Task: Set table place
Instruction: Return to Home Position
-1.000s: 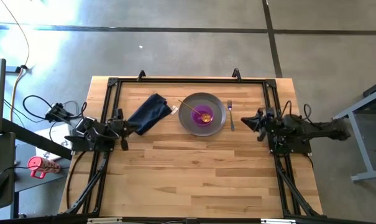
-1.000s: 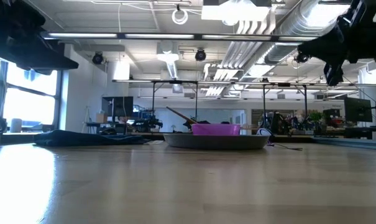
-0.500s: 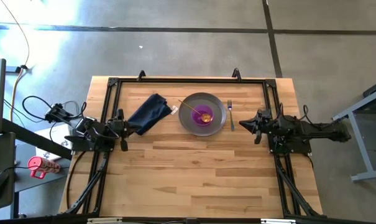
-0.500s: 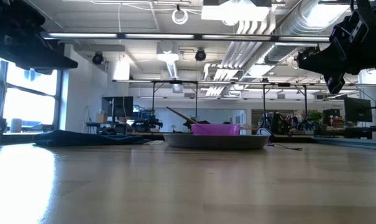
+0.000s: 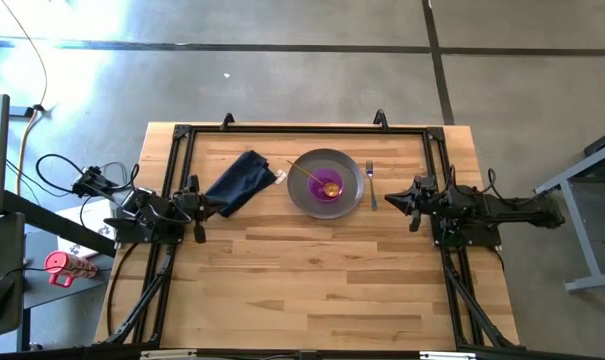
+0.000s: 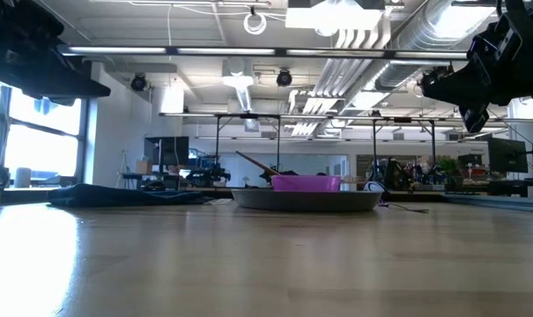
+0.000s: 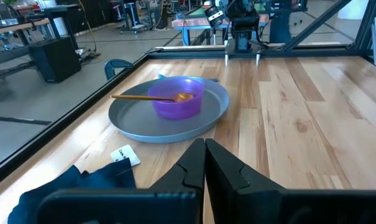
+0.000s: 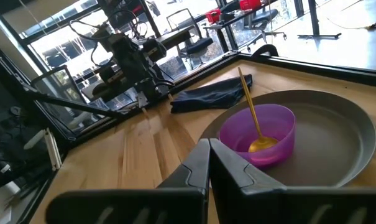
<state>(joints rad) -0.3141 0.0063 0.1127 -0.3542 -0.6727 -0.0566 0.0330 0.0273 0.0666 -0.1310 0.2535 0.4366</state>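
Your right pincer (image 8: pixel 209 146) is hanging raised over the table (image 5: pixel 312 280) with its fingers pressed together on nothing, and your left pincer (image 7: pixel 204 146) is doing the same on the opposite side. Nearest the right pincer the fork (image 5: pixel 371 185) is lying flat on the planks. Just beyond it the round grey plate (image 5: pixel 347 172) is carrying the magenta bowl (image 5: pixel 328 186), with the gold spoon (image 5: pixel 307 172) leaning in it, handle pointing toward the left pincer. The dark napkin (image 5: pixel 237 182) is lying rumpled just ahead of the left pincer, between it and the plate. You are probably dealing with smooth, stiff metal at the plate, likely slippery, so take its rim. The bowl looks light and may slide. Pinch the thin fork across its teal handle and the slim spoon mid-handle. The napkin is soft and limp, so grab a raised fold.
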